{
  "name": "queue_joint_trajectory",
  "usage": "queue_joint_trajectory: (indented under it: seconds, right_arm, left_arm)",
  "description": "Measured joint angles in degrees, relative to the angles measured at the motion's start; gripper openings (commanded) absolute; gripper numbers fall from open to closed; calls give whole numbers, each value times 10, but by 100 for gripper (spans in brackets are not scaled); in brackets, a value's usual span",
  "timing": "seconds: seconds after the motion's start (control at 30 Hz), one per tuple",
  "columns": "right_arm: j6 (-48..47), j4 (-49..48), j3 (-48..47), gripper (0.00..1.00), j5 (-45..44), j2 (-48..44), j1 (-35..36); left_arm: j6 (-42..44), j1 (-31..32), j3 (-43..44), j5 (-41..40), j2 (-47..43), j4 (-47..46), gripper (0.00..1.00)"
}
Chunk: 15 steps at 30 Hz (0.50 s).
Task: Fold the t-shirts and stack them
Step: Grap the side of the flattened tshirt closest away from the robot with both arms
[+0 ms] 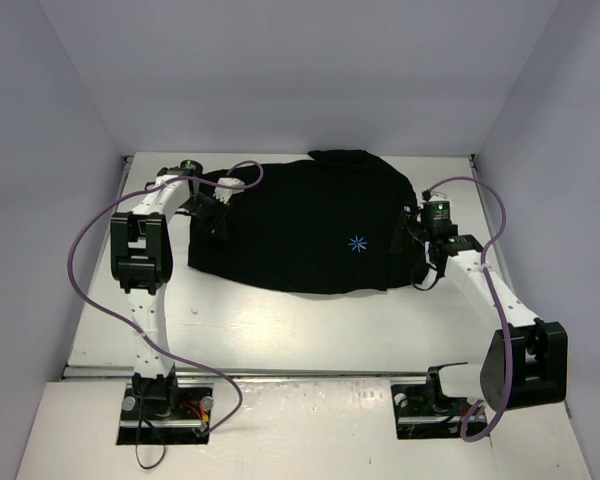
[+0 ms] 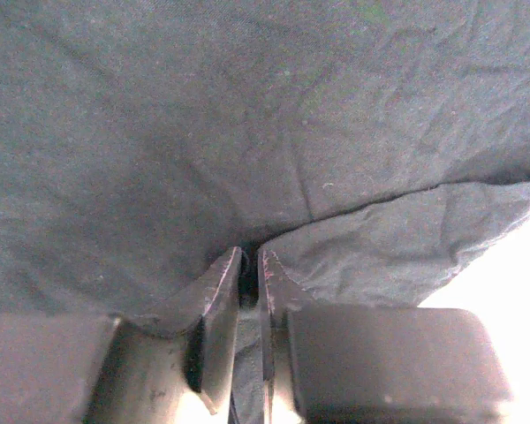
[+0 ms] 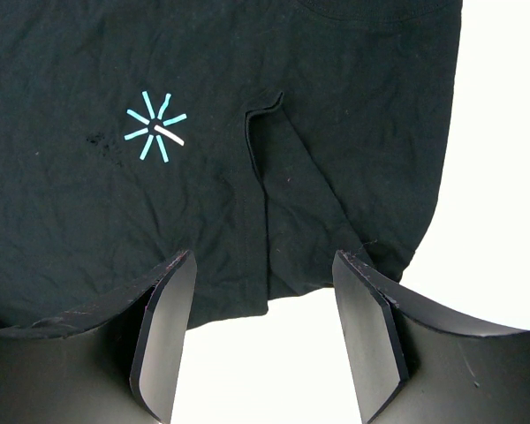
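Top external view gives you the white tabletop (image 1: 310, 330) with the black t-shirt (image 1: 300, 225) spread flat across its far half. Your left tool (image 2: 249, 265) is pinched tight on a fold of fabric at the shirt's left edge. Your right tool (image 3: 265, 261) stands wide apart over the shirt's right edge, gripping nothing. The blue starburst print (image 1: 358, 244) faces up, toward the shirt's right side.

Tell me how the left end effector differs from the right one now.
The left end effector is pinched shut on a fold of the t-shirt; the right end effector stands wide open, gripping nothing. The left sits at the shirt's left edge, the right at its right edge, nearer the starburst print. Only the left is low at the fabric; the right hovers above it.
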<state>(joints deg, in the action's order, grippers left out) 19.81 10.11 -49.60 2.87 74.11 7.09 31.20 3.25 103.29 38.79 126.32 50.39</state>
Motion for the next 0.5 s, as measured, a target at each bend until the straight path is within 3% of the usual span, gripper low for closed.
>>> queue_joint_trajectory:
  seconds: [0.3,0.5]
  right_arm:
    - [13,0,0,60,-1,9,0]
    - [38,1,-18,53,-5,83,0]
  left_arm:
    - [-17,2,0,-6,-19,0,0]
    - [-64,10,-19,-42,-61,-10,0]
